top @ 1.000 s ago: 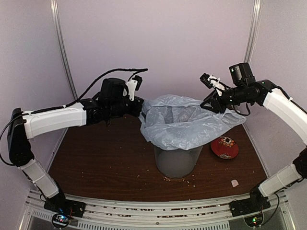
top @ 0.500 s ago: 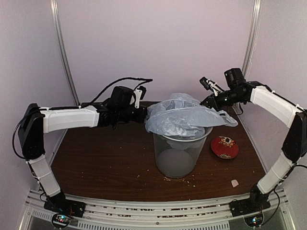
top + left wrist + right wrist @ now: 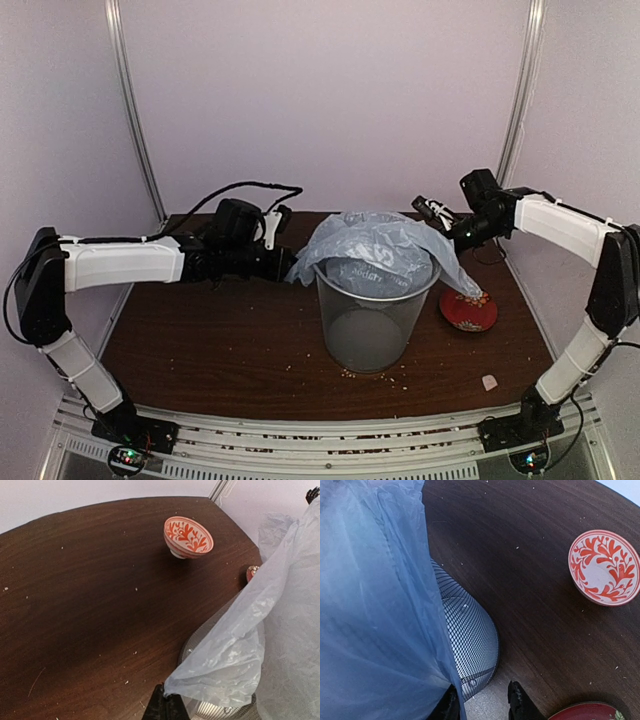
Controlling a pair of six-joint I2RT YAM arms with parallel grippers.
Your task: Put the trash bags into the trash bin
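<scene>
Top view: 2 robot arms reach in from either side of a brown table (image 3: 200, 340) w/ scattered crumbs. The trash bin (image 3: 368, 325), grey wire mesh, stands upright at table centre. The trash bag (image 3: 378, 243), thin pale blue plastic, lies draped over the bin's mouth like a loose cap. It covers the rim from about 9 o'clock round to 3 o'clock. The near rim at 6 o'clock shows bare, w/ a bit of bag sagging just inside it.

L gripper (image 3: 288, 268) sits at 9 o'clock of the bin, just beside the rim. Its jaws are clenched on the bag's left corner; the left wrist view shows the plastic gathered to a point right at the fingertips.

R gripper (image 3: 433, 213) is at 2 o'clock of the bin. In the right wrist view its jaws stand apart w/ the bag's edge in the gap. The bag hangs over 1 finger, so it looks held up, not grasped. A long tail of bag hangs down the bin's outside at 3 o'clock and reaches the red dish (image 3: 468, 311).

A red-patterned bowl (image 3: 188, 536) sits apart, behind the bin.

Progress, as a judgement: about halfway. The bag is on top of the bin but most of it is outside. Left to do: tuck or push the corners and the hanging tail down into the mouth.
</scene>
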